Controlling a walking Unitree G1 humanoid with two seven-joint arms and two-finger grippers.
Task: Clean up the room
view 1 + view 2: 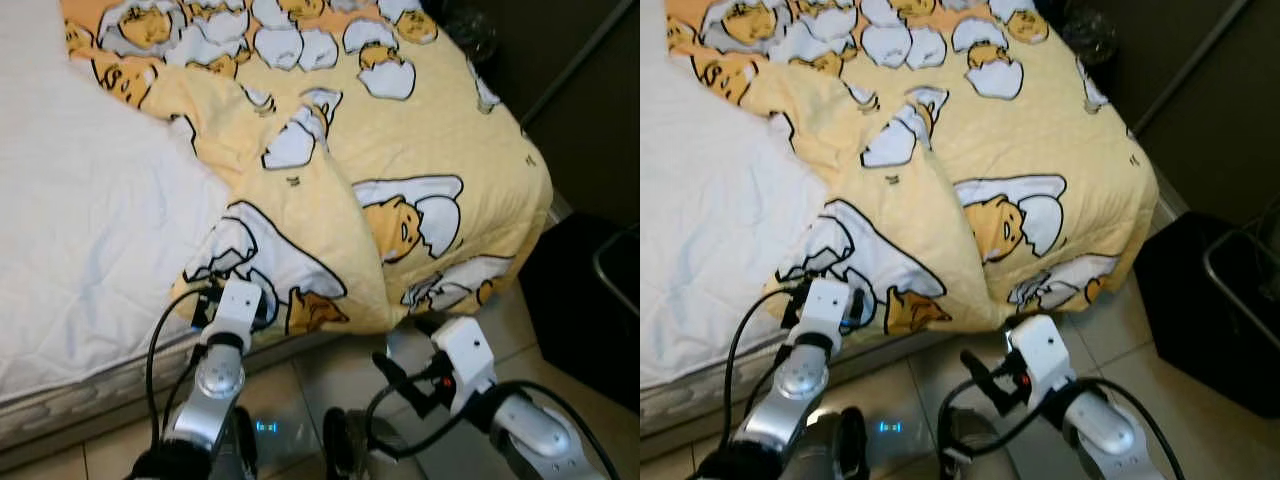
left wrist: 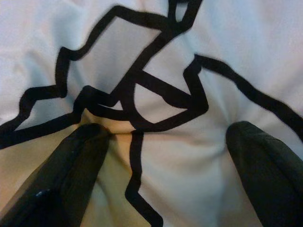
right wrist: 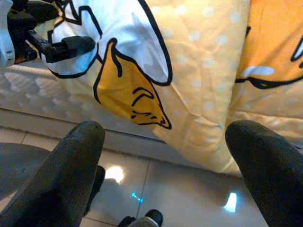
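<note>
A yellow blanket [image 1: 400, 130] printed with cartoon eggs lies rumpled over the bed, and its corner hangs over the near edge. The white mattress sheet [image 1: 90, 230] is bare on the left. My left gripper [image 1: 228, 282] is up against the hanging blanket edge. In the left wrist view its fingers [image 2: 71, 175] stand open and press into the printed fabric [image 2: 156, 94]. My right gripper [image 1: 408, 345] is higher, just off the blanket's corner and above the floor. It is open, with the blanket corner [image 3: 189, 85] ahead of its fingers [image 3: 71, 165] and nothing between them.
Tiled floor [image 1: 300, 385] runs along the bed's near side. A black box-like object [image 1: 580, 320] with a dark metal frame [image 1: 615, 262] stands at the right. A dark wall lies beyond the bed's far right corner.
</note>
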